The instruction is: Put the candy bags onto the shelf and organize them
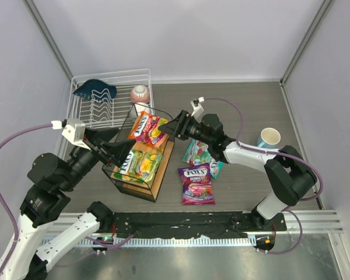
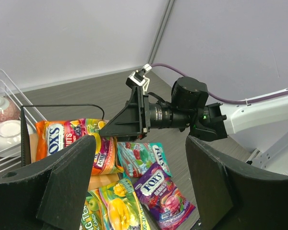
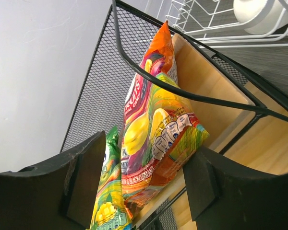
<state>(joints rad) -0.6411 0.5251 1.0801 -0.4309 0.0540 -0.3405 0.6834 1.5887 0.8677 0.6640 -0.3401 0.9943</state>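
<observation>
The orange-red candy bag (image 1: 149,128) lies on a wooden board of the shelf (image 1: 161,169), at its far end, under one of the thin black frame wires. The yellow-green bag (image 1: 138,165) sits just beside it, nearer the arms, also on the shelf; which tier each one rests on I cannot tell. The other two are off the shelf, on the table (image 1: 245,105) to its right. The teal bag (image 1: 193,153) is partly covered by the right arm, and the purple bag (image 1: 197,184) is just in front of it, face up.

The right gripper (image 1: 170,126) is at the shelf's far right corner, its jaws spread with the orange-red bag between them, not pinched. The left gripper (image 1: 118,150) hangs over the shelf's left side by the yellow-green bag, jaws wide apart and holding nothing.

A white wire dish rack (image 1: 111,111) stands behind the shelf with a bowl (image 1: 140,93) at its right end. A mug (image 1: 269,137) stands near the right wall.
</observation>
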